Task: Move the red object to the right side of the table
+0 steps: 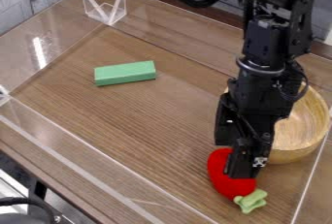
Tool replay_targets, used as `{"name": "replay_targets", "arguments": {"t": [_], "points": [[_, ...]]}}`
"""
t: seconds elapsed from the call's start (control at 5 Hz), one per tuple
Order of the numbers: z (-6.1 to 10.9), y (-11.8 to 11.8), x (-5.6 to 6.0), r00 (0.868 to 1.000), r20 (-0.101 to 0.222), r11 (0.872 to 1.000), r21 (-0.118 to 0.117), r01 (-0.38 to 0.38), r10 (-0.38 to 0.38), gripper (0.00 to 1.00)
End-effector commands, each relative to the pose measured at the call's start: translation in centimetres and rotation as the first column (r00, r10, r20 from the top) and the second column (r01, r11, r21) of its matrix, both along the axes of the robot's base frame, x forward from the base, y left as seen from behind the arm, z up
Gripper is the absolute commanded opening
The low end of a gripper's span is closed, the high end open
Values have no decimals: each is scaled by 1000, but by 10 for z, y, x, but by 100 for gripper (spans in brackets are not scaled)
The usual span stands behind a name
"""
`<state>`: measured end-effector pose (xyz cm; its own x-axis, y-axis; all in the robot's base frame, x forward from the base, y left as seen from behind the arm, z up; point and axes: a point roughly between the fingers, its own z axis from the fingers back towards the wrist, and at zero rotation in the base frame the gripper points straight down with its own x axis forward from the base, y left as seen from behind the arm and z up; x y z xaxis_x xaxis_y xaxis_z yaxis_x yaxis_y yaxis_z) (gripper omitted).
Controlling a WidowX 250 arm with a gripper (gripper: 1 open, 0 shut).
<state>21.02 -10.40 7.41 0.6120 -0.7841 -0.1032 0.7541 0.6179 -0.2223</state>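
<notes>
The red object (pixel 227 177), a small round soft toy with a green leafy tip (pixel 250 202), lies on the brown wood-grain table (pixel 116 121) near its front right corner. My gripper (pixel 242 160) points down right over the toy's top. Its black fingers stand apart, open, with their tips at the toy's upper edge. The arm hides the toy's far side.
A round wooden bowl (pixel 306 121) sits just behind and to the right of the arm. A flat green block (pixel 124 72) lies left of centre. Low clear acrylic walls (pixel 33 121) border the table, and a clear stand (pixel 104 8) is at the back left.
</notes>
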Motion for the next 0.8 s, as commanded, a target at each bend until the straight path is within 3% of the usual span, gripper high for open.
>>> {"name": "replay_targets", "arguments": {"t": [0.0,0.2,0.6], "points": [[4,9,12,997,68,1000,-18,-18,19,100],[-8,19,16,997,69,999,-13,-40,41,100],[-28,24,12,995,85,998,7,-56,55,100]]}}
